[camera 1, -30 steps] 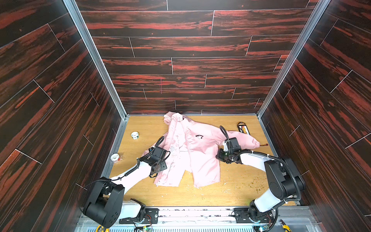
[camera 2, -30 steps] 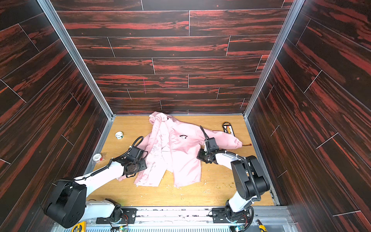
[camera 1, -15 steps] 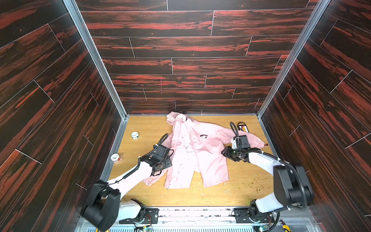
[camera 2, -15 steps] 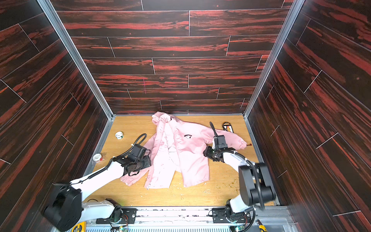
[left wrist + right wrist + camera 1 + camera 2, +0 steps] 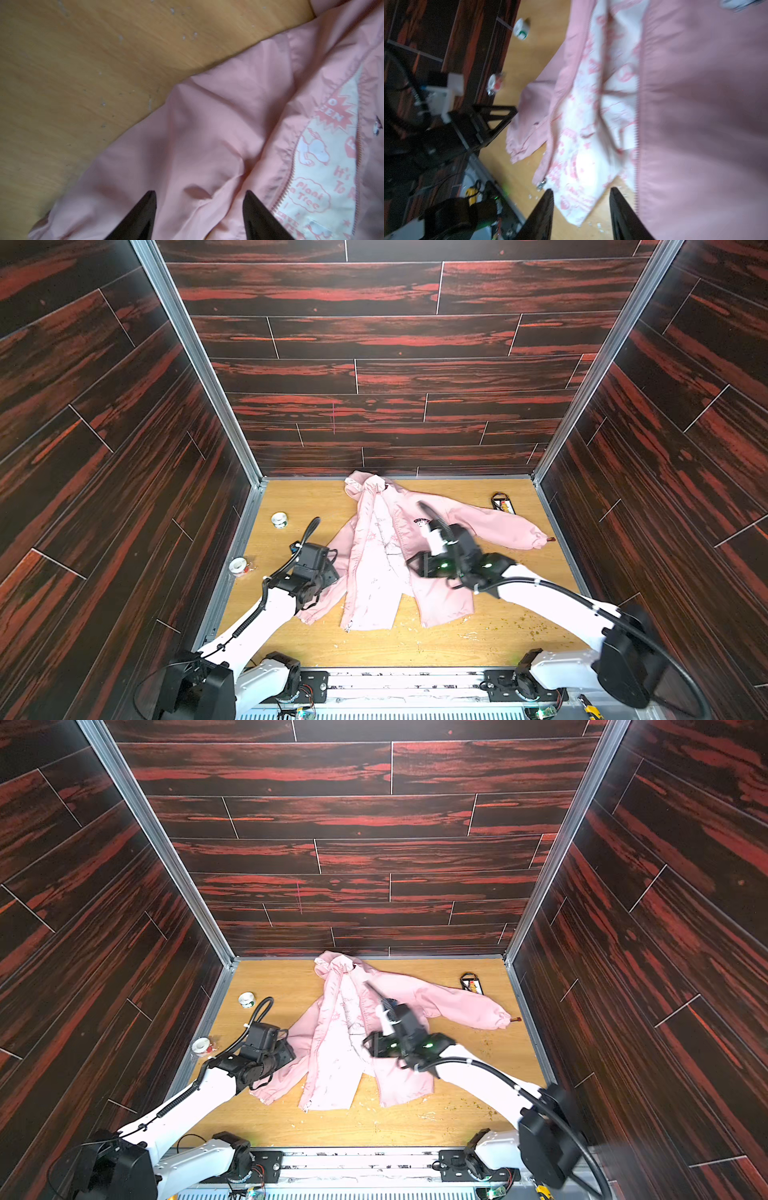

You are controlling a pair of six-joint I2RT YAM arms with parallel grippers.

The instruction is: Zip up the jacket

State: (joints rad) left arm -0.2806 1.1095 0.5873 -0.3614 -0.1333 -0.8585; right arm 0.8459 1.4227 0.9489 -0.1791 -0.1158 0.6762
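In both top views the jacket lies unzipped in the middle of the table. The left gripper hides part of one sleeve. The right gripper is a blur over the other front panel.

Left wrist view: the left gripper has its fingers apart over sleeve fabric, their bases cut off.

Right wrist view, blurred: the right gripper has its fingers apart above the lining's hem, near the zipper pull.

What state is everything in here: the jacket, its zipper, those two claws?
jacket: unzipped, spread on the table, printed lining showing.
zipper pull: at the bottom hem, teeth not joined.
left claw: open, over the sleeve, holding nothing.
right claw: open, above the jacket's front, holding nothing.
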